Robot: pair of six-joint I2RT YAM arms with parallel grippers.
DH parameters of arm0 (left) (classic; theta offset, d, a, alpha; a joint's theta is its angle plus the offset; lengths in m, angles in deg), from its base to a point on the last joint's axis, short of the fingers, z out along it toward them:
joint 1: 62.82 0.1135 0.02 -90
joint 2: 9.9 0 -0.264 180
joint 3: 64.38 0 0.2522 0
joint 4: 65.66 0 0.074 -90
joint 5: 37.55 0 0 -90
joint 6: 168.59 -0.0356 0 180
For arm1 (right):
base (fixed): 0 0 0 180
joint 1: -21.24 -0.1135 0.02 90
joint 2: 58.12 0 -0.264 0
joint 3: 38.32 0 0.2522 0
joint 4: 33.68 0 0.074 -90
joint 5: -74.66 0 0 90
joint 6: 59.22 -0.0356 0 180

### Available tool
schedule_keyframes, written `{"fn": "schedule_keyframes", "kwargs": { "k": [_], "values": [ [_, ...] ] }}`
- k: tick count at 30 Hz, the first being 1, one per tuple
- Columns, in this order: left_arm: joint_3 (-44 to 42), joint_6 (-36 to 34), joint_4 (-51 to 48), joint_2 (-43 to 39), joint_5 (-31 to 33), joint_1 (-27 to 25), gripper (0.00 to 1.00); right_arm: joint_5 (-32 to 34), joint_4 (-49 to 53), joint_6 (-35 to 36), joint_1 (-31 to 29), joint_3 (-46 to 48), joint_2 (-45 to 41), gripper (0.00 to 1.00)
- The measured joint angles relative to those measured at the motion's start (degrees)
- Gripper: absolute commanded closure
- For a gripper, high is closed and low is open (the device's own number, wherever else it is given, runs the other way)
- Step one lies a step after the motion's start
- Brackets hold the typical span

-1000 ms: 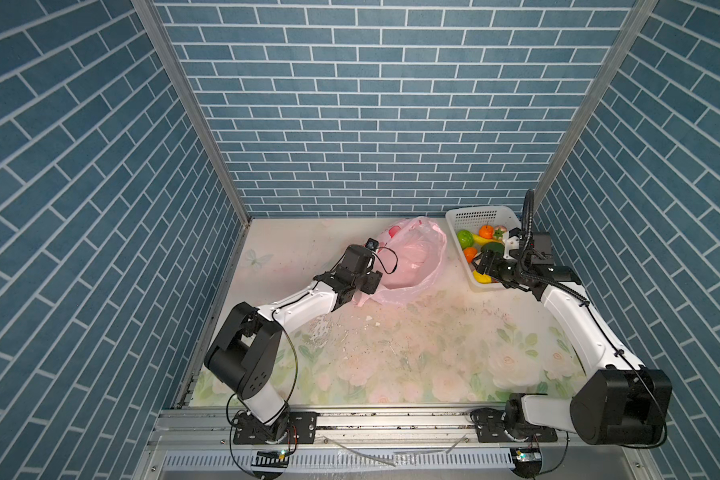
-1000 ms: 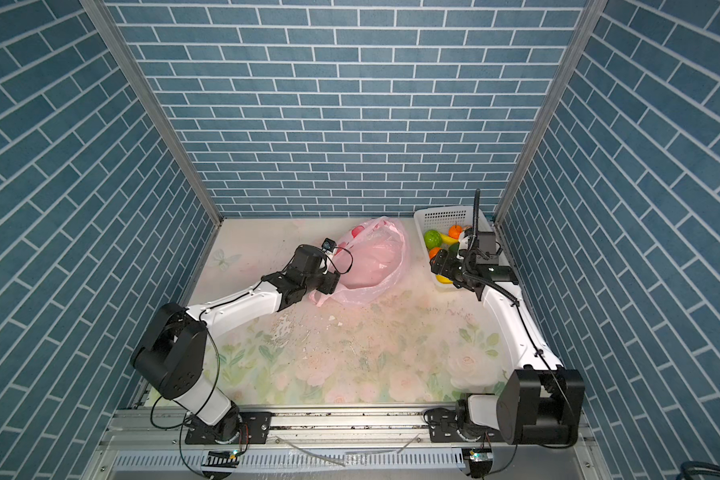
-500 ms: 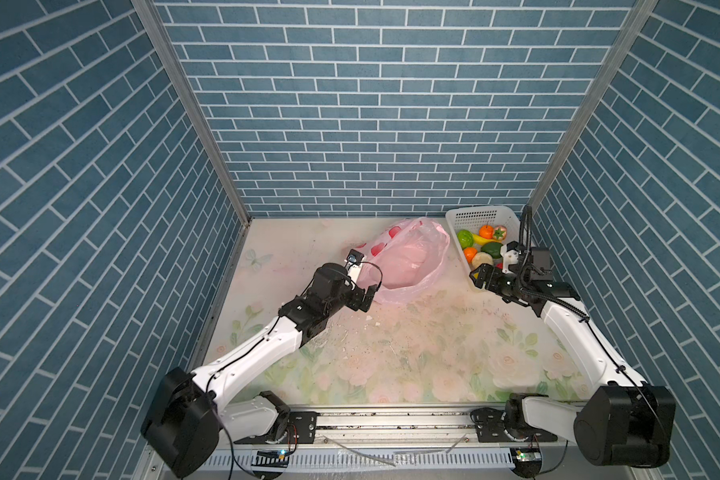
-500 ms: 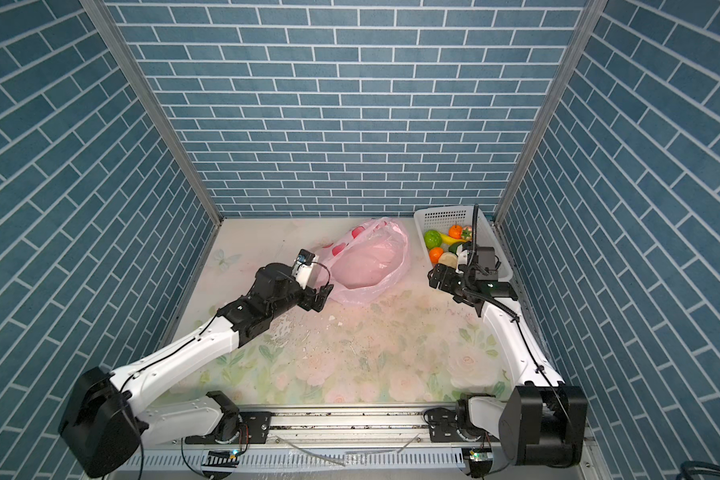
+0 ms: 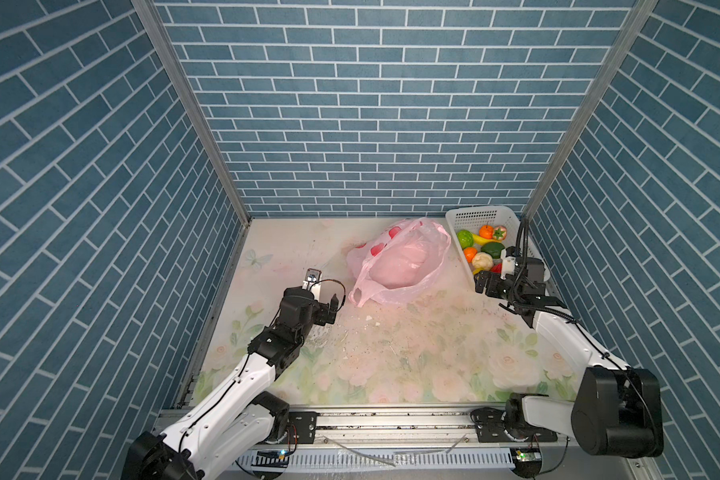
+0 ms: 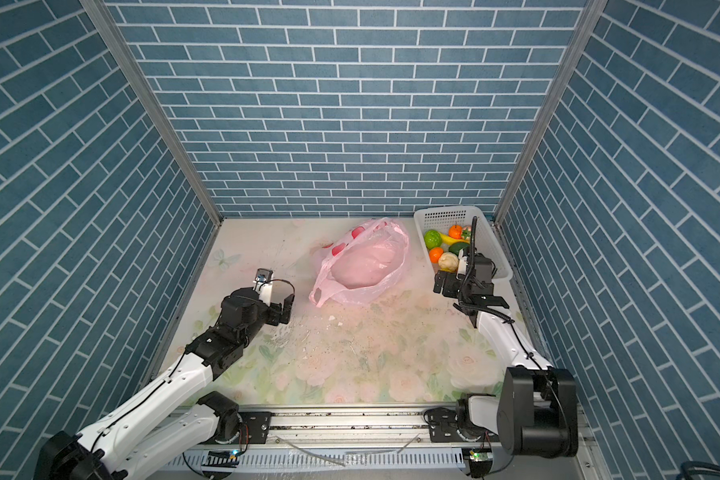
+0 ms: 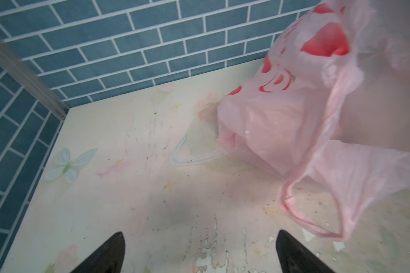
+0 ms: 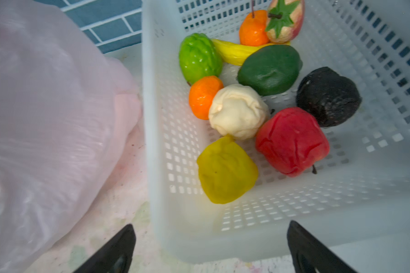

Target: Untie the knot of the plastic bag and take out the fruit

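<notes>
The plastic bag (image 5: pixel 400 266) lies on the table (image 5: pixel 391 353) near the back wall, just beside the white basket (image 5: pixel 474 212). Its long axis runs diagonally from a handle loop (image 5: pixel 356 296) at the near left toward the far right, and its mouth gapes open. The loop points at the left gripper (image 5: pixel 331 309), which is spread wide and empty, apart from the bag. The right gripper (image 5: pixel 486 286), also spread and holding nothing, hovers at the basket's near end. The fruit (image 8: pixel 291 141) sits in the basket. The right wrist view shows a black lump (image 8: pixel 328 97) that the arm hides in both top views.
</notes>
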Motion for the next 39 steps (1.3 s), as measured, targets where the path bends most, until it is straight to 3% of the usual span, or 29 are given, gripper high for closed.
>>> {"fn": "schedule_keyframes", "kwargs": {
  "k": [5,12,24,33,39],
  "values": [
    [-5.0,-2.3,9.0,1.8,1.0,4.2,0.01,1.9,-12.2,3.0,3.0,4.2,2.5,0.01],
    [-5.7,-5.2,23.1,12.2,0.8,10.2,0.01,3.6,-31.0,6.1,5.0,10.4,6.6,0.01],
    [-9.1,-8.1,42.6,25.9,2.3,14.6,0.01,4.4,-58.7,6.5,5.2,20.1,12.4,0.01],
    [-11.6,-7.7,57.5,36.6,2.1,18.1,0.02,4.4,-66.1,5.9,5.3,23.0,13.8,0.01],
    [-11.6,-7.5,61.0,37.7,1.9,18.1,0.02,4.7,-67.2,5.7,5.3,23.7,13.8,0.01]
  ]
}}
